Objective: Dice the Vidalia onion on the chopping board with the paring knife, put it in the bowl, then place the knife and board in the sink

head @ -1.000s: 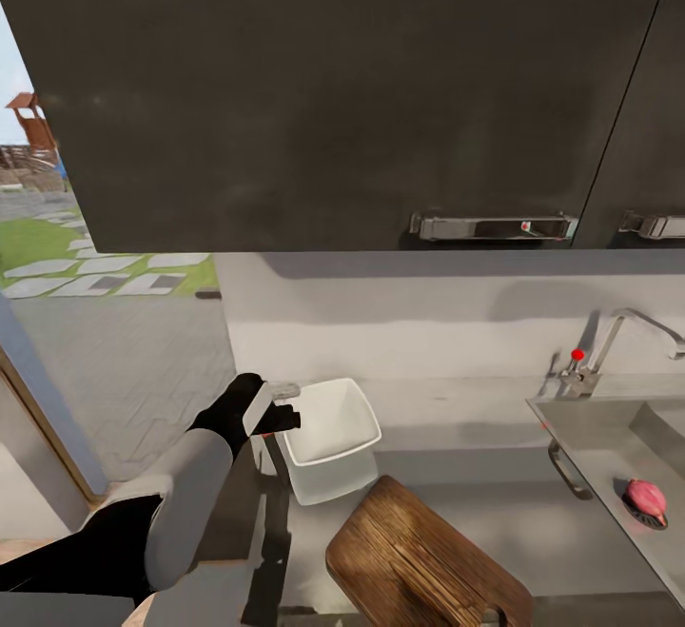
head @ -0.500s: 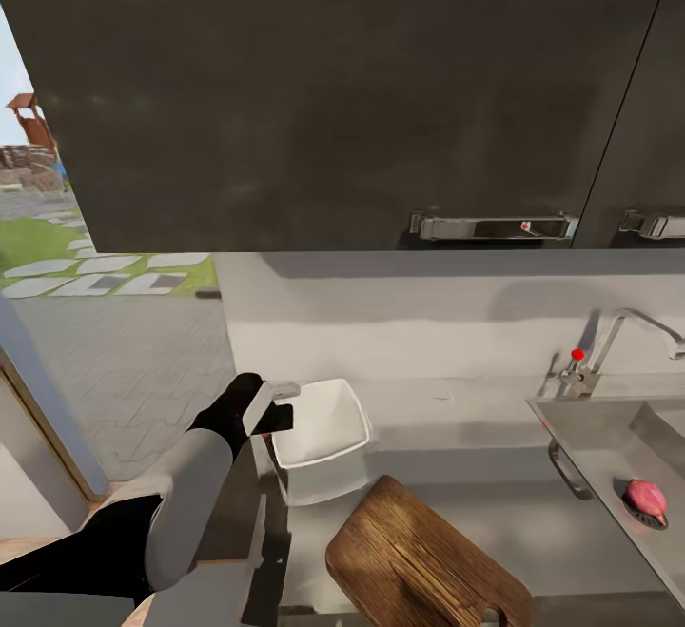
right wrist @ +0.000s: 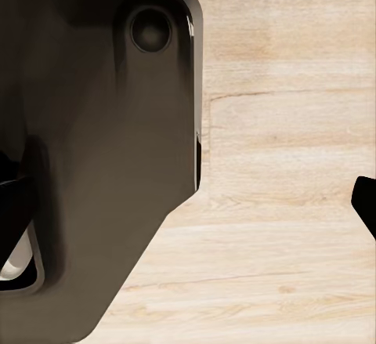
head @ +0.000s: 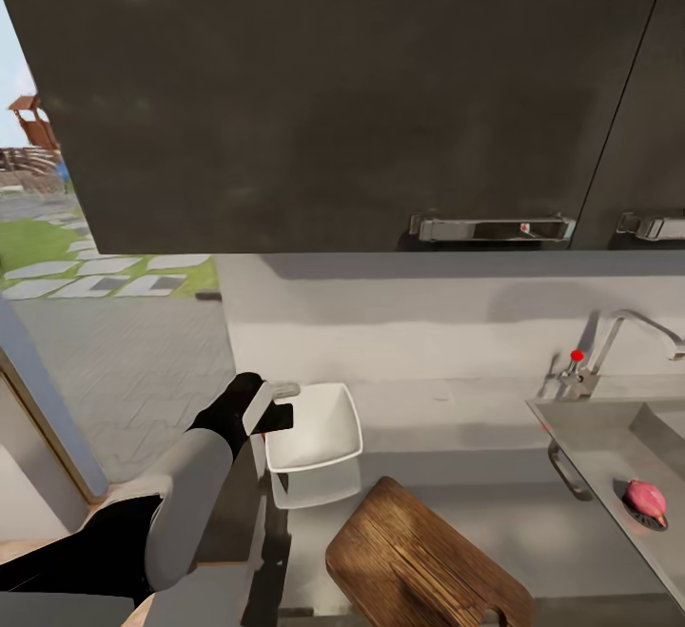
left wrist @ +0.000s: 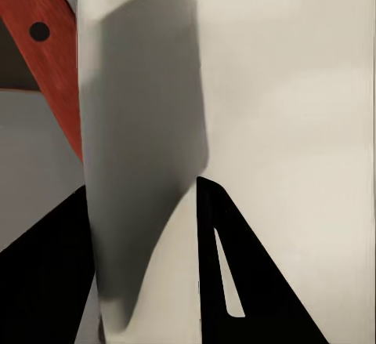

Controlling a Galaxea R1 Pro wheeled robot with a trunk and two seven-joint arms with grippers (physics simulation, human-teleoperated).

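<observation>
Head view shows my left end effector (head: 278,406) clenched on the rim of the white bowl (head: 314,429), lifted off the table (head: 457,503). Just beside it lies the chopping board (head: 419,565); the onion (head: 646,499) sits in the sink (head: 609,437). I cannot tell the right end effector's state.

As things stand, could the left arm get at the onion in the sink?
Probably not: the left gripper is clamped on the bowl's rim at the countertop's far end from the sink, with the chopping board between it and the onion.
</observation>
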